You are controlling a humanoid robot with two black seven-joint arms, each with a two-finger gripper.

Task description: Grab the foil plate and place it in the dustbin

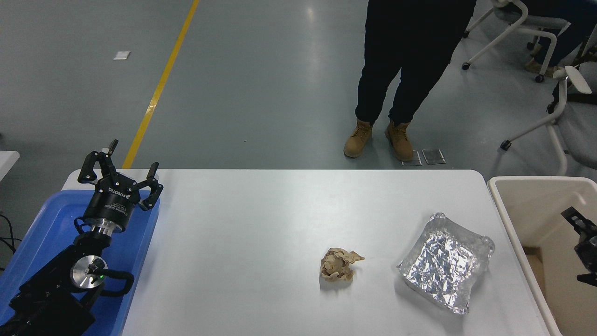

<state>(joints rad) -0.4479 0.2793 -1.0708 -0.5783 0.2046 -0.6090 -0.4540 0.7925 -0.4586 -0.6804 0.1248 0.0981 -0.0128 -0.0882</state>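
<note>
The shiny crinkled foil plate [446, 261] lies on the white table [261, 219] near its right edge, rim up. Right of the table stands the cream-beige dustbin [513, 219]. Only a sliver of my right gripper [585, 242] shows at the right picture edge, over the dustbin's opening and well right of the foil plate; its fingers are in view, the rest is cut off by the frame. My left gripper [121, 164] is parked at the lower left over a blue tray, fingers spread open and holding nothing.
A crumpled brown paper ball [339, 264] sits left of the foil plate. The shallow blue tray [42, 224] lies at the table's left end. A person [401, 70] in tan boots stands beyond the far edge; wheeled chairs [555, 70] at upper right.
</note>
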